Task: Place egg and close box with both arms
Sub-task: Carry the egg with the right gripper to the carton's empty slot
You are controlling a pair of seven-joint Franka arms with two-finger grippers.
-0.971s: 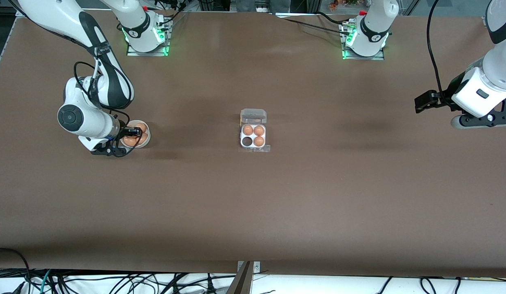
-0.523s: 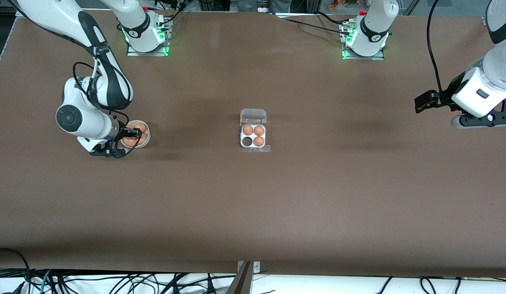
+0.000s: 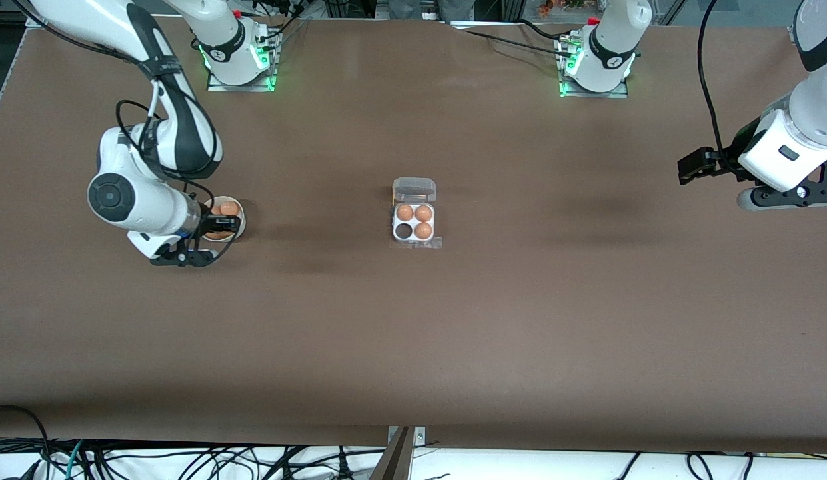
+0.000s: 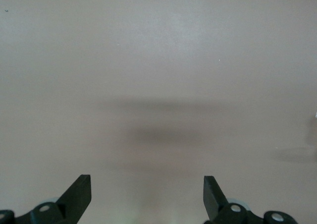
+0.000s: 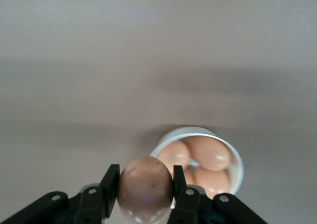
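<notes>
Orange-brown, the egg [image 5: 145, 188] sits clamped between the fingers of the right gripper [image 3: 220, 227] above the white bowl [image 5: 237, 160] of spare eggs. Carry it level with a gentle squeeze to the box [image 3: 414, 223] at mid-table, whose lid stands open over one empty cell nearest the front camera. The brown table [image 3: 520, 320] between looks bare. The left gripper [image 4: 147, 196] waits spread wide near its own end.

You see the left arm's black two-finger gripper [image 4: 147, 196] with its fingertips [image 4: 79, 189] spread wide apart, nothing between them, hanging over the bare, smooth brown table surface [image 4: 158, 60] with soft shadows.
</notes>
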